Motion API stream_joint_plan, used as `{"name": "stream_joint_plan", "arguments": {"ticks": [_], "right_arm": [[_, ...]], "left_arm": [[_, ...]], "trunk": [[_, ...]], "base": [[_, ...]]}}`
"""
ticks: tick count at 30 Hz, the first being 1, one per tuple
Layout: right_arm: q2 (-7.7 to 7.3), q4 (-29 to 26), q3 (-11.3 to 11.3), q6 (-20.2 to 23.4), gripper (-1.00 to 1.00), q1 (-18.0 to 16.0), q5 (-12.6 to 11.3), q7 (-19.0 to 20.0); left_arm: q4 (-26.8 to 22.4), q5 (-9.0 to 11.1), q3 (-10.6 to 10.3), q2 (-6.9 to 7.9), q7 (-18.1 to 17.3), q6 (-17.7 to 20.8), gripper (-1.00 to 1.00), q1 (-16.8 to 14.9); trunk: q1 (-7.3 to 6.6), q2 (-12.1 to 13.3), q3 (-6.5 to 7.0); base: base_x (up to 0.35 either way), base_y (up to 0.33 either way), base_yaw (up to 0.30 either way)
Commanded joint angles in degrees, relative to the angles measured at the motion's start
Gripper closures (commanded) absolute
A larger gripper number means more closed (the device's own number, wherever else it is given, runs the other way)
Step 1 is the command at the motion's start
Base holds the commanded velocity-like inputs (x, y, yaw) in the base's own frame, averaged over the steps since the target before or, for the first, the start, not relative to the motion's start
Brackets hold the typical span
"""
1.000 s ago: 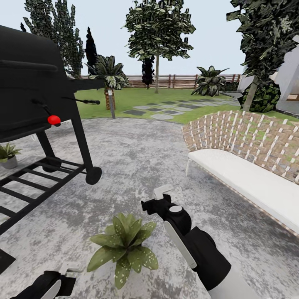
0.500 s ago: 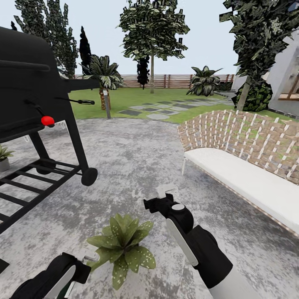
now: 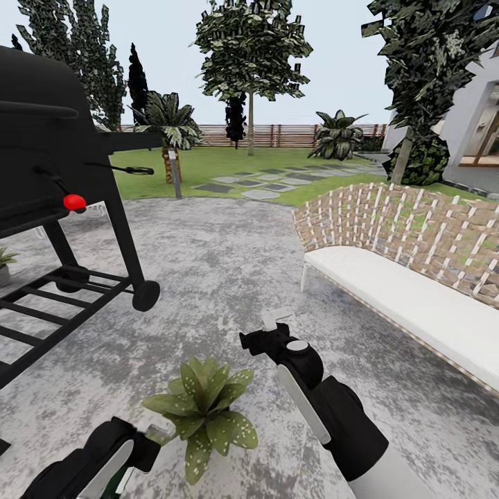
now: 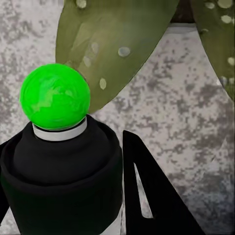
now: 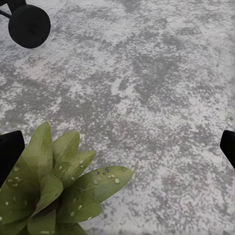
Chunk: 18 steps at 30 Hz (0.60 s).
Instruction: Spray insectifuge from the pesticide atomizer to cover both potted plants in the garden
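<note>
The pesticide atomizer (image 4: 61,161) fills the left wrist view: black neck, white ring and a bright green round spray head, aimed at a speckled leaf close ahead. My left gripper (image 3: 154,433) is shut on it, one black finger (image 4: 147,196) beside the neck, right next to the broad-leaved potted plant (image 3: 201,409) on the patio. That same plant (image 5: 54,196) lies below my right gripper (image 3: 276,320), which hangs open just right of it, nothing between its fingers (image 5: 10,152). The thinner-leaved potted plant (image 3: 3,262) peeks in at the far left behind the grill's shelf.
A black grill (image 3: 55,159) on wheels (image 5: 29,24) stands at the left with a low slatted shelf. A wicker bench with a white cushion (image 3: 409,298) runs along the right. Grey stone patio (image 3: 222,263) lies ahead, then lawn, trees and a brown fence (image 3: 284,135).
My left arm has come up and forward, bringing its gripper against the speckled plant's leaves. The whole view has shifted slightly; the right arm looks unmoved.
</note>
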Motion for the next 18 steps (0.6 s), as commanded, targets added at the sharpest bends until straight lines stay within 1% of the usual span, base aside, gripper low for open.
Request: {"name": "stream_joint_plan", "arguments": {"ticks": [1,3,5,8,10,14,18], "right_arm": [[0.01,0.0,0.0,0.0,-1.0,0.0,0.0,0.0],[0.01,0.0,0.0,0.0,-1.0,0.0,0.0,0.0],[-0.01,0.0,0.0,0.0,-1.0,0.0,0.0,0.0],[-0.03,0.0,0.0,0.0,-1.0,0.0,0.0,0.0],[-0.06,0.0,0.0,0.0,-1.0,0.0,0.0,0.0],[-0.07,0.0,0.0,-0.1,-1.0,0.0,0.0,0.0],[-0.08,0.0,0.0,-0.1,-1.0,0.0,0.0,0.0]], "left_arm": [[-0.6,-0.2,0.0,-0.08,0.1,1.8,1.0,-0.1],[-0.8,-0.1,0.1,-0.12,0.0,3.0,1.0,-0.4],[-0.9,0.0,0.1,-0.13,0.0,3.3,1.0,-0.7],[-0.9,-0.1,0.1,-0.13,-2.4,3.3,1.0,-1.8],[-1.0,-0.1,0.0,-0.2,-3.0,3.3,1.0,-2.5],[-0.8,-0.1,0.0,-1.24,-3.2,3.3,1.0,-3.8],[-0.3,-0.1,0.0,-1.38,-3.2,3.3,1.0,-3.9]], "trunk": [[0.0,0.0,0.0],[0.0,0.0,0.0],[0.0,0.0,0.0],[0.0,0.0,0.0],[0.0,0.0,0.0],[0.0,0.0,0.0],[0.0,0.0,0.0]], "base": [[0.0,0.0,0.0],[0.0,0.0,0.0],[0.0,0.0,0.0],[0.0,0.0,0.0],[0.0,0.0,0.0],[0.0,0.0,0.0],[0.0,0.0,0.0]]}}
